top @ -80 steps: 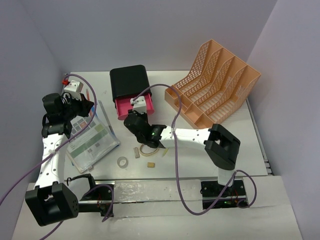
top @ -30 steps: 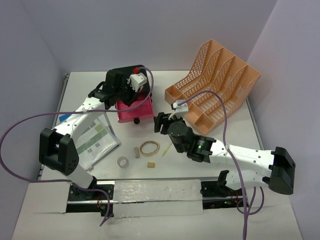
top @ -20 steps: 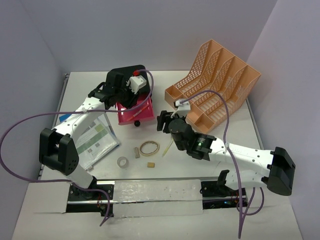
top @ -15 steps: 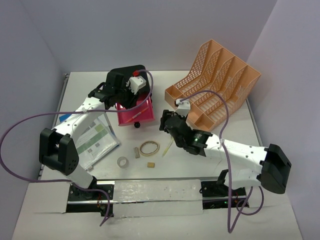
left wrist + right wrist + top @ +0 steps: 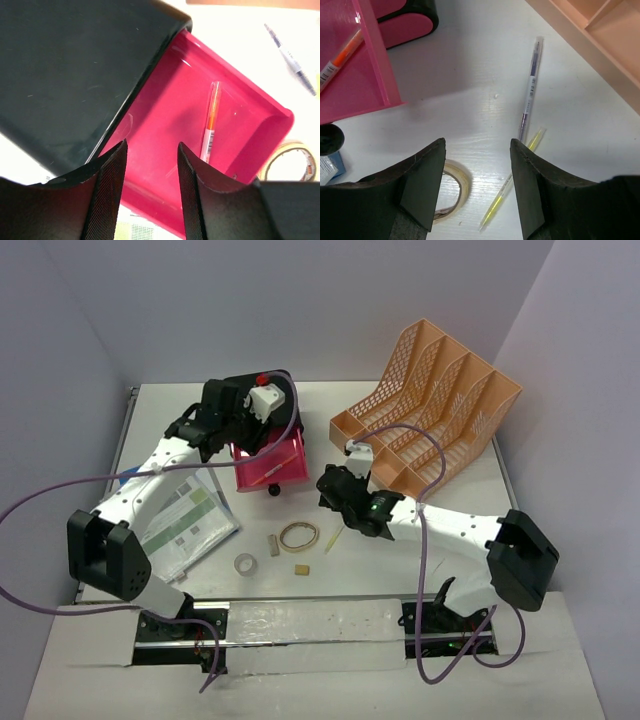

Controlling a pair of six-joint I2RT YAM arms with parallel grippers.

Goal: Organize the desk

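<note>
Above the pink drawer [image 5: 165, 135], the left gripper [image 5: 151, 150] is noted as drawn back since a second ago, its jaws now parted and empty. An orange pen [image 5: 210, 122] is found lying inside this drawer, which is pulled out of the black drawer box [image 5: 70, 65]. The right gripper [image 5: 477, 150] is held spread and empty over the desk [image 5: 180, 420], which lies beneath everything; a purple pen [image 5: 530, 90] and a yellow pen [image 5: 512, 185] lie on it.
</note>
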